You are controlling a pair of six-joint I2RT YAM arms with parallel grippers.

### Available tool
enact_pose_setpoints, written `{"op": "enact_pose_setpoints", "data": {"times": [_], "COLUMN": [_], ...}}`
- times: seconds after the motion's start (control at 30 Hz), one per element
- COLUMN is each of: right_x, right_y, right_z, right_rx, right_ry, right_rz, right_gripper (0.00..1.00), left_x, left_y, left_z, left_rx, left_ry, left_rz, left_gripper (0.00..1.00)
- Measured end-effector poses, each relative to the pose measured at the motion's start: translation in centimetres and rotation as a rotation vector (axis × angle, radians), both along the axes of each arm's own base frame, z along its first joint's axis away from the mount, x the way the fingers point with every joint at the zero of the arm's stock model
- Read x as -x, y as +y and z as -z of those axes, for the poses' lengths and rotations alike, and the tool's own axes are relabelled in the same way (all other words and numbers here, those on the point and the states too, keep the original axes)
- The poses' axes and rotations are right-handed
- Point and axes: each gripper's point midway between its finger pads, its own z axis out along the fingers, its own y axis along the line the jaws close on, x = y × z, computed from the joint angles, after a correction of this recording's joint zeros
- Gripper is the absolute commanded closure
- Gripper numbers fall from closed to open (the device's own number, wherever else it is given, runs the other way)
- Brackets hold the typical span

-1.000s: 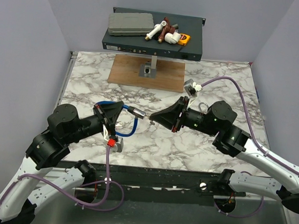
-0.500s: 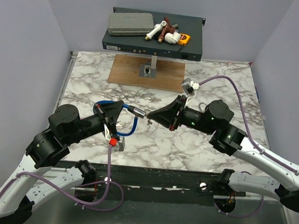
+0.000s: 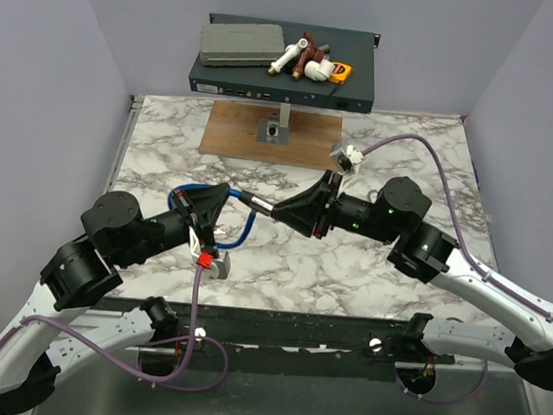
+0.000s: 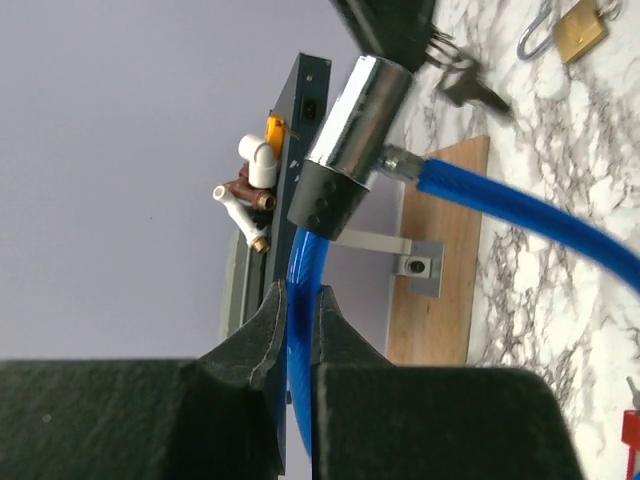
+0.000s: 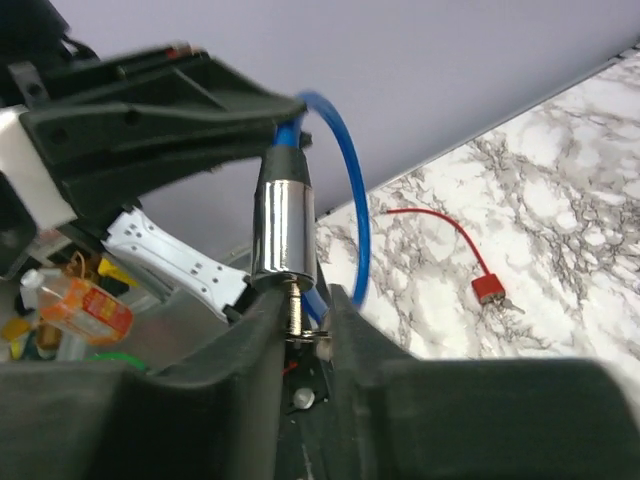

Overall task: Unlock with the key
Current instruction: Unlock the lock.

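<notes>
My left gripper [image 4: 303,300] is shut on the blue cable [image 4: 520,205] of a cable lock and holds it above the marble. The lock's chrome cylinder [image 5: 283,225] points at my right gripper [image 5: 305,305]. The small silver key [image 5: 294,312] stands at the cylinder's end, between the right fingers. These fingers stand a little apart, and I cannot tell whether they still press on the key. In the top view the right gripper [image 3: 278,210] meets the cylinder [image 3: 254,203] just right of the left gripper [image 3: 226,198].
A red cable padlock with a key lies on the marble under the cable. A brass padlock [image 4: 580,30] rests further right. At the back are a wooden board with a metal bracket [image 3: 272,131] and a black rack unit [image 3: 281,70] carrying fittings.
My right gripper has moved left and slightly back, opening at the cylinder's end. The left arm has barely moved, with the cable still in its grip.
</notes>
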Motion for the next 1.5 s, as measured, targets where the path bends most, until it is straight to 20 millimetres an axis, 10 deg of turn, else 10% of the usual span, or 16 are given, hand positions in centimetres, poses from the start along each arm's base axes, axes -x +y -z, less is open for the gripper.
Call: {"op": "enact_pose_setpoints", "data": {"times": [0.17, 0.5, 1.0, 1.5], "right_x": [0.5, 0.9, 0.7, -0.6], "right_y": [-2.1, -5.8, -7.0, -2.0], "right_z": [-3.4, -8.1, -0.6, 3.8], "right_rx": [-0.042, -0.052, 0.114, 0.139], "right_ry": [-0.093, -0.213, -0.148, -0.085], "right_rz": [0.045, 0.131, 0.162, 0.072], "right_gripper": [0.35, 0.16, 0.15, 0.25], "left_x": [1.2, 1.7, -1.7, -2.2], "left_y": [-1.0, -1.4, -1.6, -1.7], "left_z": [1.2, 4.7, 3.3, 0.5], "left_rx": [0.004, -0.062, 0.166, 0.293], "left_ry": [0.038, 0.121, 0.307, 0.352], "left_rz": [0.073, 0.103, -0.105, -0.137], "left_gripper": [1.00, 1.00, 1.00, 1.00]}}
